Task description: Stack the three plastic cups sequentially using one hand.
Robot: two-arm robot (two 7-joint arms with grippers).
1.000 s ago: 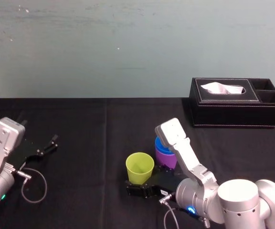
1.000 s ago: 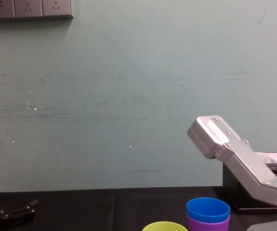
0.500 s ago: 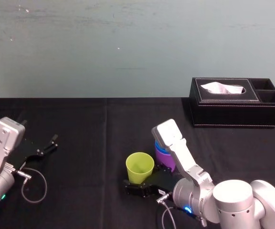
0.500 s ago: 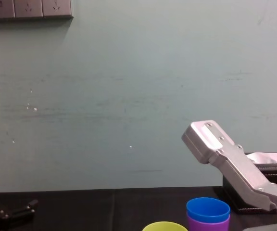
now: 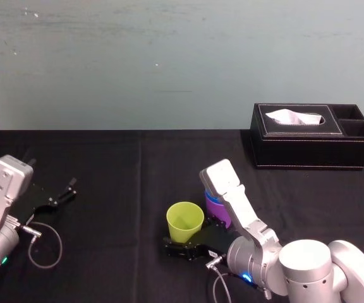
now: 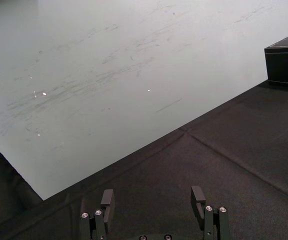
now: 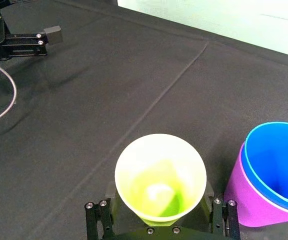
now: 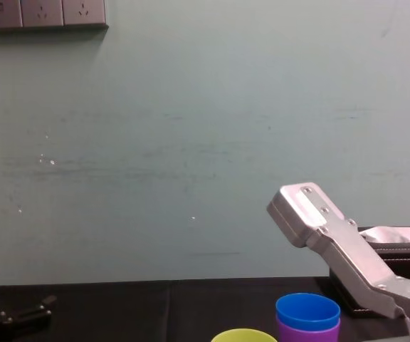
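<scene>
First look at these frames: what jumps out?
The yellow-green cup stands upright mid-table, with the right end effector open, one finger on either side of its base. Just to its right, the blue cup sits nested in the purple cup. The black tissue box stands far right; the left end effector rests open at left.
</scene>
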